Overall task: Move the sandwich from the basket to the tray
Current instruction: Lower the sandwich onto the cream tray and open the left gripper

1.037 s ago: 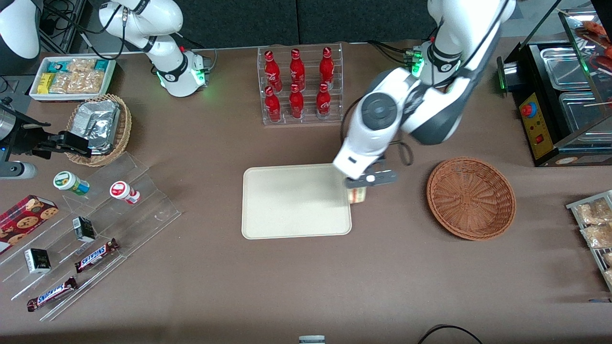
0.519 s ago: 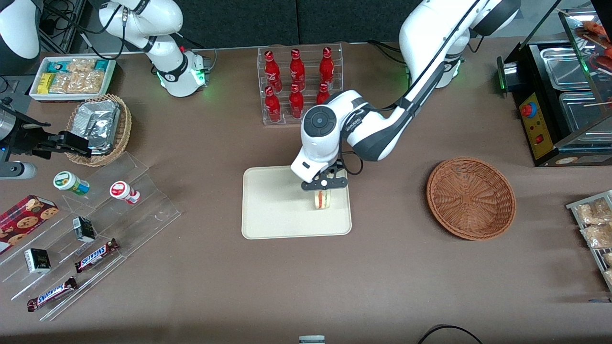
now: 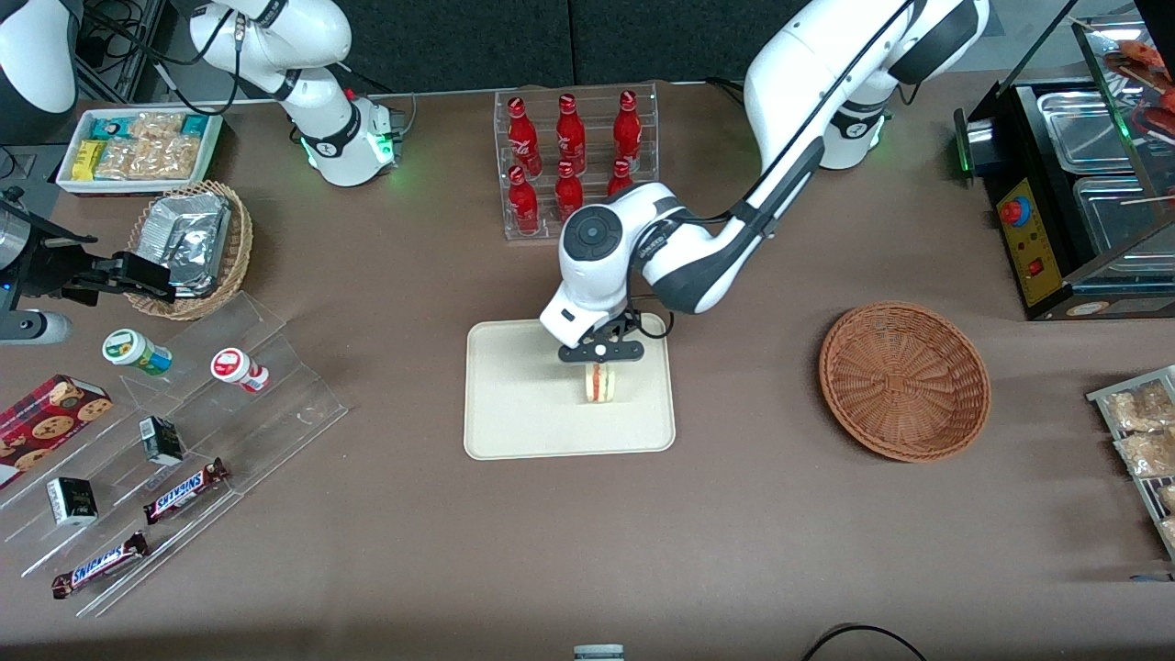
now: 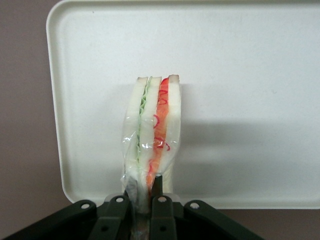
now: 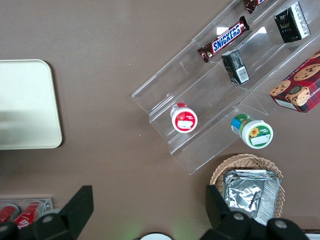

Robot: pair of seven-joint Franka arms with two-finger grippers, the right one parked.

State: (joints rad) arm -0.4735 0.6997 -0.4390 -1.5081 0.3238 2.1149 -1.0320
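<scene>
The sandwich [image 4: 151,135], a plastic-wrapped wedge with a green layer and a red-orange layer between white bread slices, is pinched at one end between the fingers [image 4: 161,210] of the claw [image 3: 600,364], which are closed on it. In the front view the wedge [image 3: 600,383] is seen directly below the claw and over the cream tray [image 3: 514,404], inside the rim. Whether its lower edge rests on the tray surface or hangs above it cannot be told; the shadow cast on the tray in the wrist view does not settle it. The wicker basket [image 3: 904,379] lies well away from the claw, toward the working arm's end of the table, with nothing in it. The main risk is judged to be in the release: the wedge is held on edge by a narrow grip, so it could topple onto a flat face when let go, which would be harmless. The loose wrap could also cling to a finger and be dragged upward as the claw is raised. If the wedge were pressed down too far, the soft bread could be crushed.
</scene>
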